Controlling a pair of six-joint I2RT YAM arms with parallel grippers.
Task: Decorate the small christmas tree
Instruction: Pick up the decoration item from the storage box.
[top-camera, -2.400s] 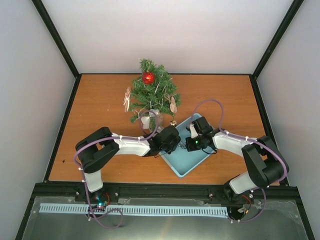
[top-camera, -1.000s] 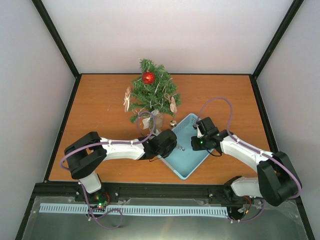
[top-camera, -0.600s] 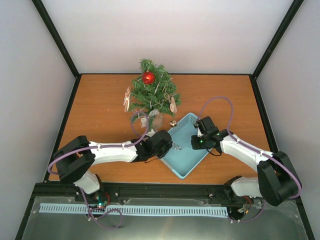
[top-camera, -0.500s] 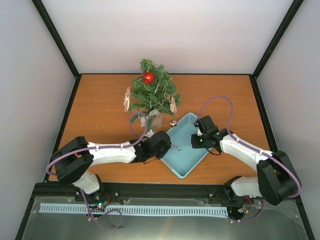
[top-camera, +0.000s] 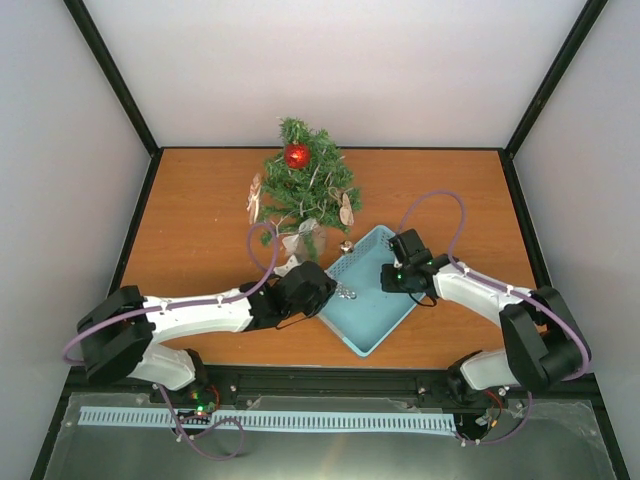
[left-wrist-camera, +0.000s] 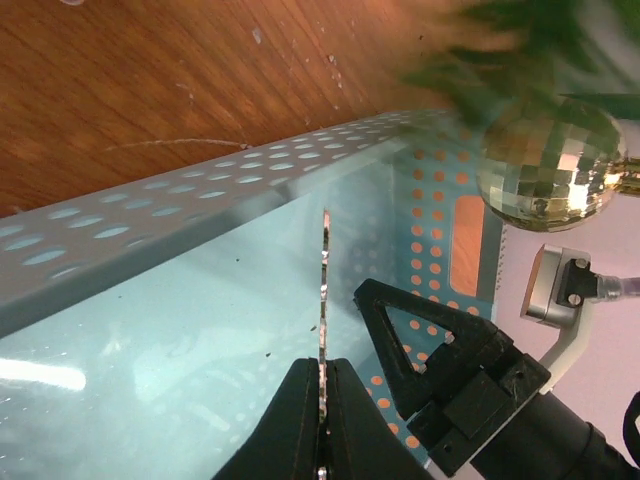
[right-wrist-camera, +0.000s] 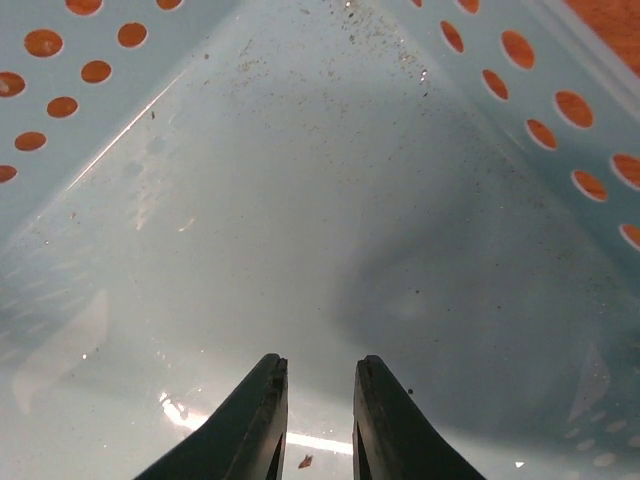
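Green small christmas tree (top-camera: 305, 190) upright — long axis vertical, tip up.

Robotics lab test cell: white panel walls (top-camera: 340, 70), black frame posts (top-camera: 110, 75), wooden table (top-camera: 200, 215).

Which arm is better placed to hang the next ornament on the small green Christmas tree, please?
Left: the left gripper is shut on a thin silvery ornament, nearer the small green Christmas tree; the right gripper hangs empty over the pale blue perforated tray.
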